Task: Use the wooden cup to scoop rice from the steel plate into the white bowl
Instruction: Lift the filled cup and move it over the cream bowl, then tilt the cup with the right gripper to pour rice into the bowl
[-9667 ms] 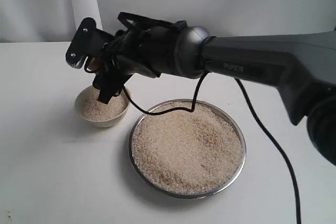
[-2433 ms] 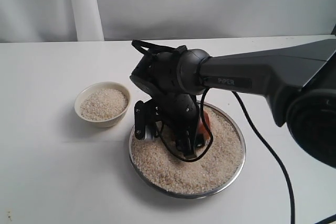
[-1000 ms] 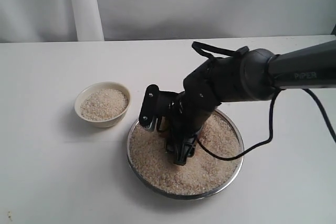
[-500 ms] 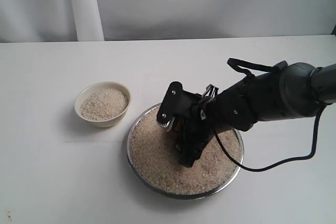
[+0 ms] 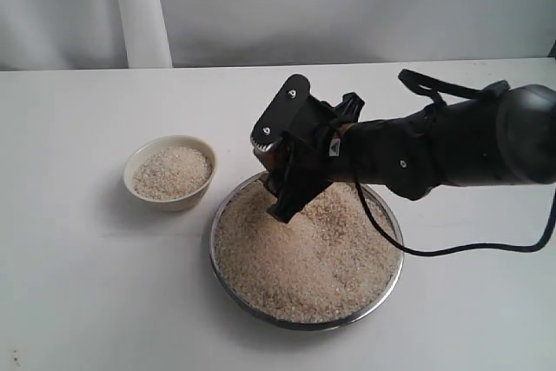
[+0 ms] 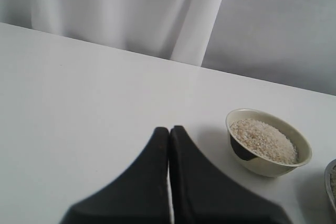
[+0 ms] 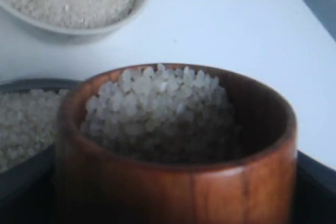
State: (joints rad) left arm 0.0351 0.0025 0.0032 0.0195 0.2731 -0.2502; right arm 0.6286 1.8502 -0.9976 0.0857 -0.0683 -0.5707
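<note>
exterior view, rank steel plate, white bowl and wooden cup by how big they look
1. steel plate
2. white bowl
3. wooden cup, though the right gripper hides most of it, so its rank is unsure

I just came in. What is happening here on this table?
The right gripper holds the wooden cup, full of rice, above the steel plate on the side near the white bowl. The bowl already has rice in it. The left gripper is shut and holds nothing.

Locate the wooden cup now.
Exterior view: the right claw holds the wooden cup over the steel plate's left rear rim, right of the white bowl.
</note>
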